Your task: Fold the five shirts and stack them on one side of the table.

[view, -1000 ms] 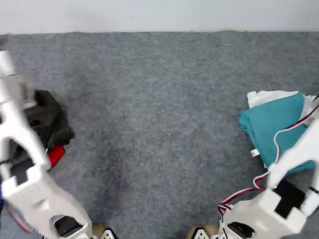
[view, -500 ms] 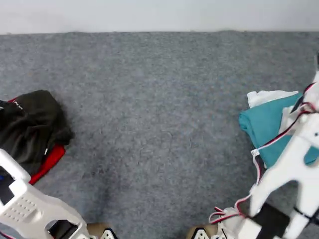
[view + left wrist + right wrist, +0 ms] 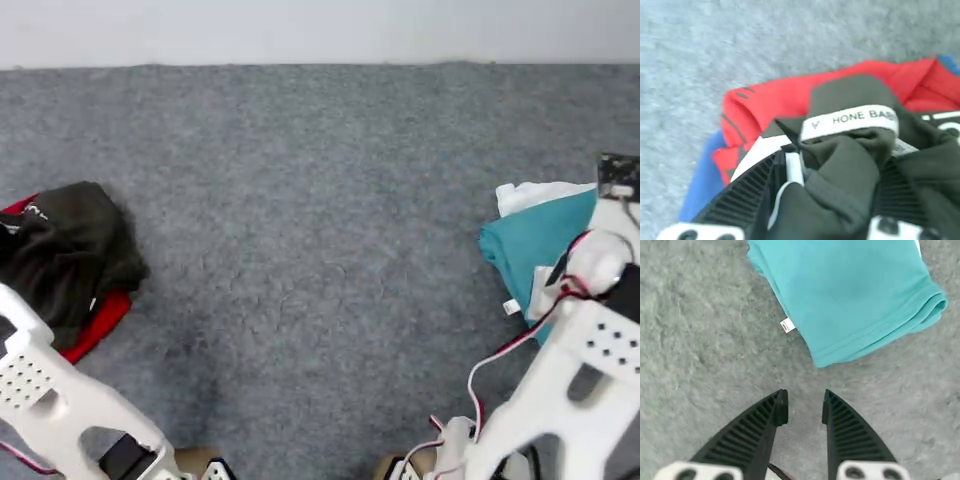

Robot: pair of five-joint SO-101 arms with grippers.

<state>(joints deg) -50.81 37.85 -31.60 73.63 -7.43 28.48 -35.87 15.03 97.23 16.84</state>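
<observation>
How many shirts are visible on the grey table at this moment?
5. Left pile: dark crumpled shirt on top, red shirt beneath, blue shirt lowest. Right: folded teal shirt, white shirt peeking from behind it. Others could be hidden underneath.

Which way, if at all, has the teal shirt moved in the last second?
No. The teal shirt keeps its place on the grey mat, its corner still beside the white shirt.

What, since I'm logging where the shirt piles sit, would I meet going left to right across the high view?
dark shirt → bare grey mat → teal shirt
</observation>
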